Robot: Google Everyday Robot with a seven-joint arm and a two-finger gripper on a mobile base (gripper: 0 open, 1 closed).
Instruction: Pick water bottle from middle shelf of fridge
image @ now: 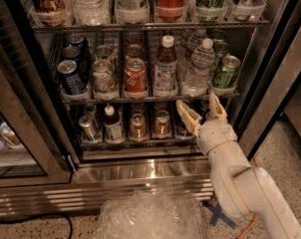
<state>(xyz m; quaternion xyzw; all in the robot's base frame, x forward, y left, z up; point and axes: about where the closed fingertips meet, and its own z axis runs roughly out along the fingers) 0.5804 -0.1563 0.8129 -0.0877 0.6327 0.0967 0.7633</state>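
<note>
Gripper (202, 112) hangs just below the front edge of the middle shelf (115, 100), near its right end, with fingers spread apart and holding nothing. Directly above it the water bottle (197, 68) stands upright in its lane, between a brown-liquid bottle (164, 67) and a green can (225, 72). The fridge (140, 171) stands open. To my eye nothing is grasped yet: rising, closing and pulling out all remain.
</note>
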